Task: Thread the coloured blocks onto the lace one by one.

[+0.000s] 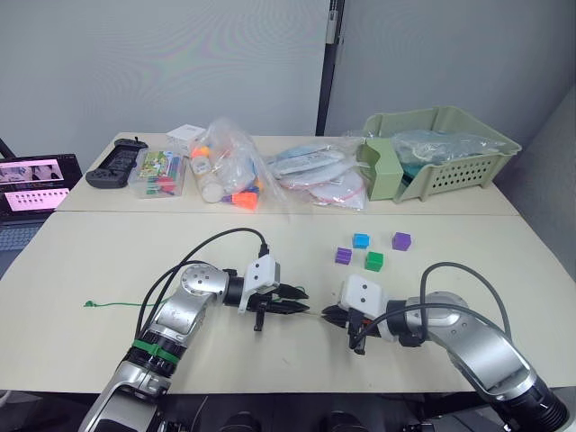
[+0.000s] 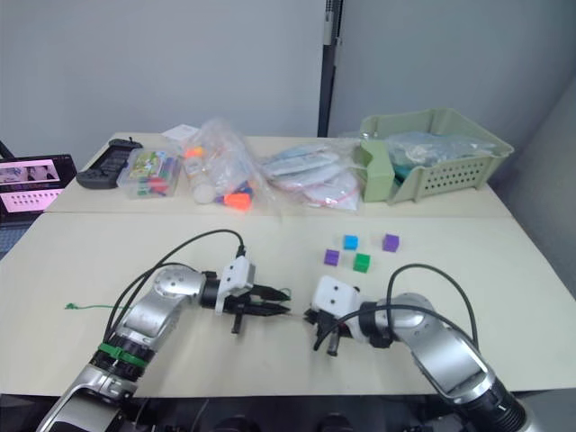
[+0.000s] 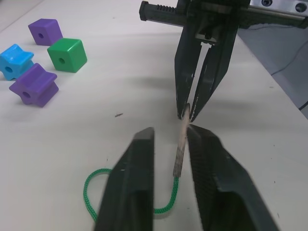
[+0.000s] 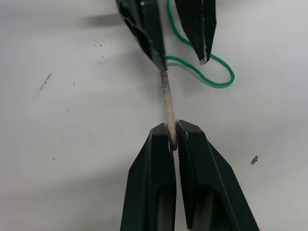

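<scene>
1. Lace (image 4: 199, 70): thin green string with a short pale stiff tip (image 4: 167, 103). The tip lay between the 2 grippers near the front edge of the table (image 1: 108, 261); a green loop curled just behind it, and the far tail with its knot (image 1: 88, 304) trailed to the left, out from under the left arm.

2. Right gripper (image 4: 173, 139): fingers pinched closed on the free end of the tip. Judged purpose: to take over the stiff end so a block could be slid on from the other side, or to steady it during a handover.

3. Left gripper (image 3: 169, 137): fingers parted, the gap narrow, standing on either side of the tip's string end. Whether either pad touched the tip could not be told. Judged purpose: released, or about to regrip, leaving the hold to the right.

4. Coloured blocks, 4 seen: 1 blue (image 1: 361, 240), 2 purple (image 1: 401, 240) (image 1: 343, 256), 1 dark green (image 1: 374, 261). All sat loose in a small cluster on the table, just beyond the right gripper. None was on the lace; threading was judged not yet begun for these 4. Placement close to the right arm suited pick-up by that side.

5. Background, far side of the table: green basket (image 1: 468, 162), clear bags of toy pieces (image 1: 229, 175), small clear box (image 1: 157, 174), black controller (image 1: 112, 166), and a laptop (image 1: 31, 184) at far left. Not part of the task.
</scene>
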Tool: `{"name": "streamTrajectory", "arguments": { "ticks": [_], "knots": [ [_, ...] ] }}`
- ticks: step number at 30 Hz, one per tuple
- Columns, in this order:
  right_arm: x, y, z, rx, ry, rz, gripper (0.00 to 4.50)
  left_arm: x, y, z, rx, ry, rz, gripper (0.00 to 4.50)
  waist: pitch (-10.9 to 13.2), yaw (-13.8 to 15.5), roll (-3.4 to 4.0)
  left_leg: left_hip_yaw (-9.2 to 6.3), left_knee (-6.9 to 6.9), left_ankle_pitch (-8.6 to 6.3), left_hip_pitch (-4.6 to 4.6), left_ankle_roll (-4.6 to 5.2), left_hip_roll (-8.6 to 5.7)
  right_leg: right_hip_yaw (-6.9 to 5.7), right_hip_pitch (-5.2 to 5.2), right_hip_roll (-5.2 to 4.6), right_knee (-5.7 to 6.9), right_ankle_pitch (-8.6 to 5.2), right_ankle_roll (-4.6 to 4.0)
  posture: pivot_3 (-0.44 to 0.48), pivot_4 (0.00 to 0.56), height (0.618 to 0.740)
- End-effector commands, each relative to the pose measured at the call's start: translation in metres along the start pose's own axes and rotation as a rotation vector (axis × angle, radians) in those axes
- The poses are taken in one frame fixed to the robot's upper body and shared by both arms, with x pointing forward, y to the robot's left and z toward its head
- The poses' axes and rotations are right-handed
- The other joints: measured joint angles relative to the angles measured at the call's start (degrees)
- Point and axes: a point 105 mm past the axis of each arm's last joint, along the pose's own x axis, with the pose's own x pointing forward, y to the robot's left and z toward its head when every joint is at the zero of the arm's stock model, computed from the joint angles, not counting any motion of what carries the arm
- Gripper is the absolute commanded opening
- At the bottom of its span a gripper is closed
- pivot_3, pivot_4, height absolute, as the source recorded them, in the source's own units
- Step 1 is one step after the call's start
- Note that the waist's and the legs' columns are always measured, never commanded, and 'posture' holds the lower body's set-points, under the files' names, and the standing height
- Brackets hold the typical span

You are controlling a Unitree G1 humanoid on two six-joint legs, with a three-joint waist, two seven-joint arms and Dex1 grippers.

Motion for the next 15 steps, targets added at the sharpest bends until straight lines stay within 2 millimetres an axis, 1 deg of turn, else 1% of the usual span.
{"name": "streamTrajectory", "arguments": {
  "ticks": [1,8,11,13,14,15],
  "knots": [
    [-0.006,-0.007,0.011,-0.034,-0.034,-0.038,0.00,0.000,0.001,-0.002,0.074,0.053,-0.012,2.43,0.00,0.01,0.00,0.00,0.00,0.00,0.00,0.00,-0.02,0.00,0.00,0.00,0.00,0.00,0.00,0.000,0.150,0.740],
    [-0.006,-0.007,0.013,-0.037,-0.038,-0.039,0.00,0.012,0.004,0.001,0.094,0.034,0.007,2.43,0.00,0.08,0.00,-0.01,0.02,0.00,-0.02,0.00,-0.06,0.00,0.01,-0.03,-0.01,0.00,0.01,0.000,0.150,0.740],
    [-0.006,-0.006,0.013,-0.036,-0.037,-0.036,0.00,0.013,0.005,0.003,0.084,0.020,0.014,2.43,0.00,0.04,0.00,-0.01,0.01,0.00,-0.02,0.00,-0.06,0.00,0.00,-0.02,0.00,0.01,0.01,0.000,0.150,0.740],
    [-0.007,-0.006,0.013,-0.035,-0.036,-0.036,0.00,0.012,0.006,0.002,0.083,0.024,0.016,1.87,0.00,-0.02,0.00,-0.02,0.00,0.00,-0.02,0.00,-0.06,0.00,0.00,-0.01,0.01,0.01,0.01,0.000,0.150,0.740],
    [-0.007,-0.006,0.012,-0.035,-0.035,-0.036,0.00,0.012,0.006,0.001,0.083,0.027,0.017,1.67,0.00,-0.05,0.00,-0.02,0.00,0.00,-0.02,0.00,-0.06,0.00,0.00,-0.01,0.01,0.01,0.01,0.000,0.150,0.740],
    [-0.007,-0.006,0.012,-0.035,-0.036,-0.037,0.00,0.011,0.006,0.001,0.083,0.029,0.018,1.33,0.00,-0.05,0.00,-0.02,0.00,0.00,-0.02,0.00,-0.06,0.00,0.00,-0.01,0.01,0.01,0.01,0.000,0.150,0.740]
  ]
}}
